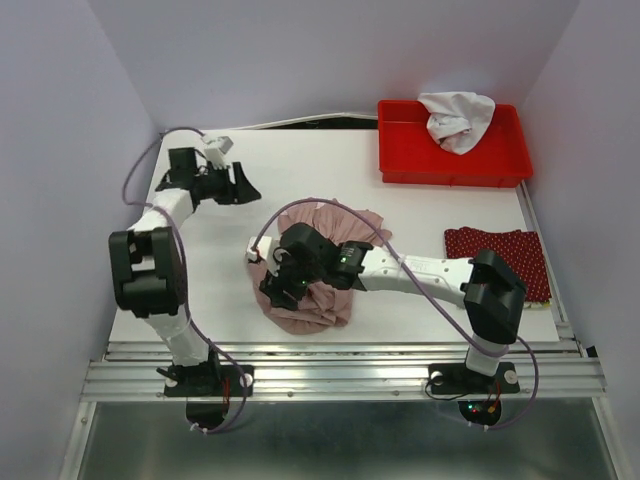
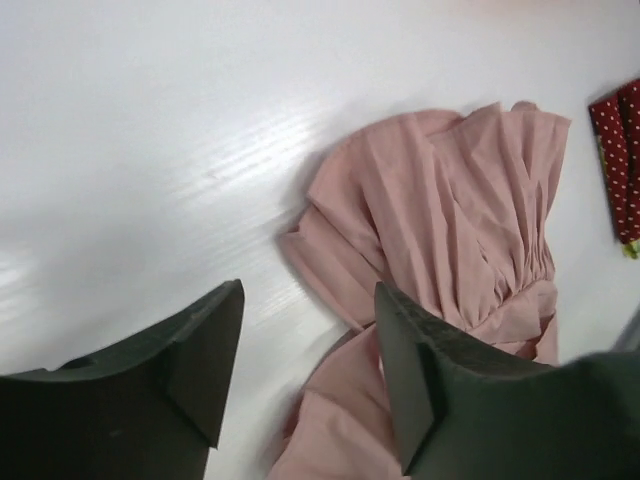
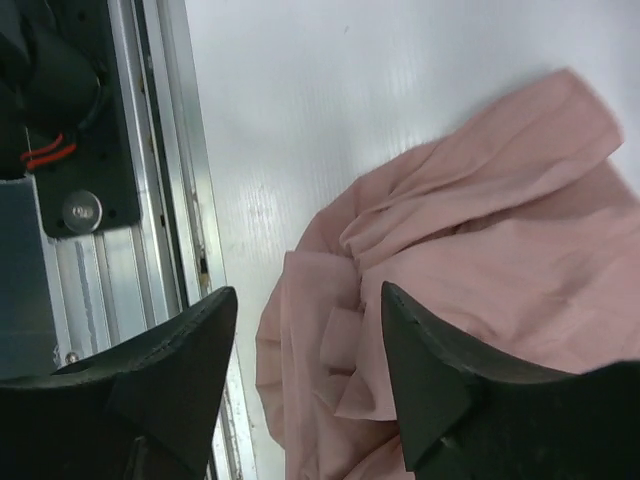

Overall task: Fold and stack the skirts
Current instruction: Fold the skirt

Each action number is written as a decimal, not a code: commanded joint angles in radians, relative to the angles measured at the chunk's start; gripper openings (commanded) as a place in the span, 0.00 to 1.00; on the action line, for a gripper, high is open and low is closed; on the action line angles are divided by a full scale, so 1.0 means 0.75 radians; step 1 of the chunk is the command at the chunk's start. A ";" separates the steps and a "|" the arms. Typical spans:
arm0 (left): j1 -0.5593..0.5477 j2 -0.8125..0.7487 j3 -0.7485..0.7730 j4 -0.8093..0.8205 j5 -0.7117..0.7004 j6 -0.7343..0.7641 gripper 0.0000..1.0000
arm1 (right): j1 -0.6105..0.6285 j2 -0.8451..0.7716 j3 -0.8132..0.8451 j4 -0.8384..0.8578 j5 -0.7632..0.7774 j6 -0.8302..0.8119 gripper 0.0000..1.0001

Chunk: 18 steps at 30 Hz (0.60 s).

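Observation:
The dusty-pink pleated skirt (image 1: 322, 300) lies crumpled in the middle of the table. It also shows in the left wrist view (image 2: 450, 220) and the right wrist view (image 3: 470, 270). My right gripper (image 1: 279, 288) is open just above its near-left edge, with nothing between the jaws (image 3: 305, 310). My left gripper (image 1: 243, 186) is open and empty at the back left, above bare table beside the skirt (image 2: 308, 305). The dark red dotted skirt (image 1: 497, 260) lies folded flat at the right, also seen in the left wrist view (image 2: 618, 150). A yellow-green edge (image 1: 545, 304) peeks from under it.
A red bin (image 1: 400, 160) at the back right holds a white cloth (image 1: 455, 118). The metal rail (image 3: 150, 200) at the table's near edge is close to my right gripper. Walls enclose the table on the left, back and right.

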 commanded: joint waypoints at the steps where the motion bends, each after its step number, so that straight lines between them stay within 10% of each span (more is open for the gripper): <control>1: 0.156 -0.346 0.063 -0.124 0.030 0.326 0.71 | -0.073 -0.099 0.113 0.022 -0.022 0.039 0.72; 9: 0.079 -0.808 -0.189 -0.523 -0.164 1.208 0.80 | -0.351 -0.275 0.052 0.016 -0.150 0.178 0.71; 18: -0.673 -1.533 -0.820 -0.509 -0.537 1.705 0.99 | -0.526 -0.129 -0.130 0.014 -0.464 0.245 0.56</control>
